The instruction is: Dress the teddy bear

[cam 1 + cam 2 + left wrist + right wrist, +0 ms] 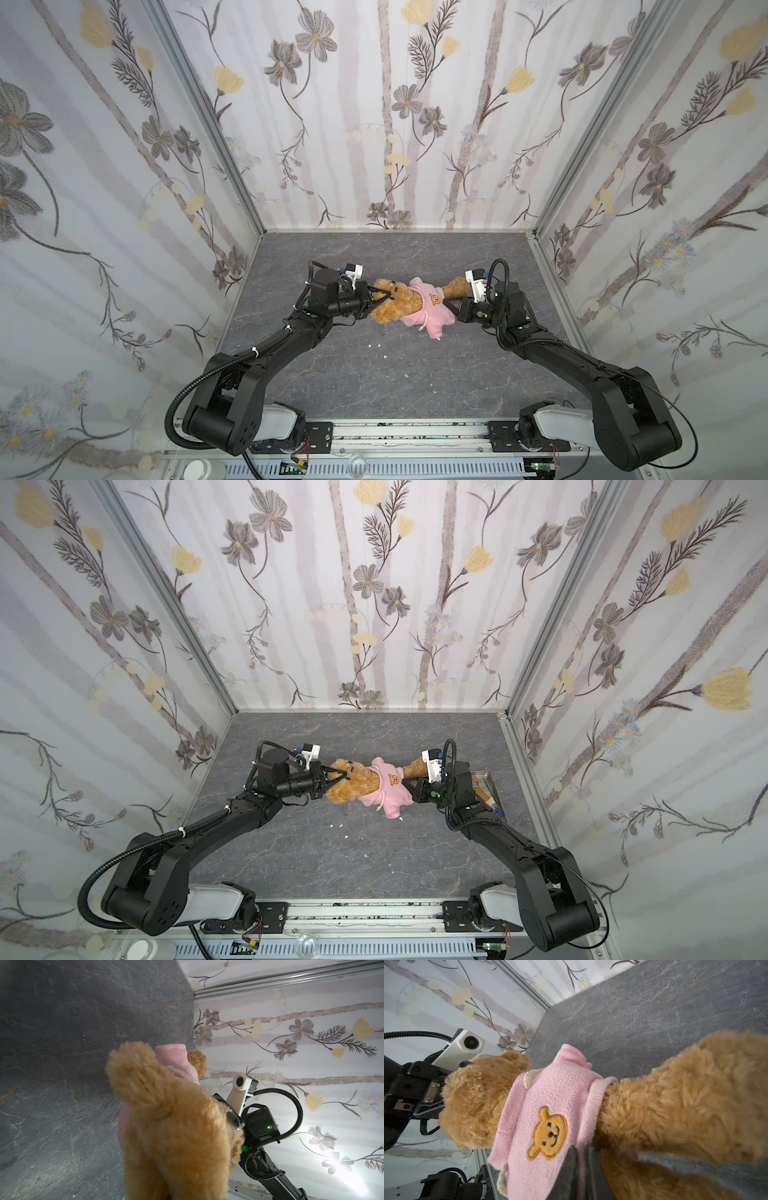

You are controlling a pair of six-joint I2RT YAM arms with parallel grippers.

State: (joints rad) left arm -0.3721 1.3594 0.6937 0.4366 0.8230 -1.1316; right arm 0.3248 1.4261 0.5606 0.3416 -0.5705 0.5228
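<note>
1. Left claw (383, 299) is clenched on the head of the small fluffy golden-brown plush teddy bear (392, 309). Its dark fingers dig right into the fur, and you can see that in both top views.
2. Right claw (580, 1146) is closing on the bottom hem of the soft pink fleece hoodie (550, 1093). The right wrist view shows a sliver of pink between its two black fingers.
3. The teddy bear is stretched sideways across the middle of the grey stone-look bench (374, 382), head toward the left claw and legs toward the right one, so it sits strung between the two.
4. Can't tell whether its back touches the bench or hangs just off it.
5. The hoodie is on the body — neck hole round the neck, and the little orange bear-face patch (548, 1134) faces up on the chest.
6. One pink sleeve (434, 330) flops out flat toward the front edge of the bench. A cream drawstring (502, 1180) dangles near it.
7. One fuzzy leg (457, 286) pokes out past the hem, right beside the right claw.
8. A few tiny white specks (379, 345) lie on the bench in front of the bear.
9. A shallow metal tray (487, 776) sits behind the right arm, mostly hidden.
</note>
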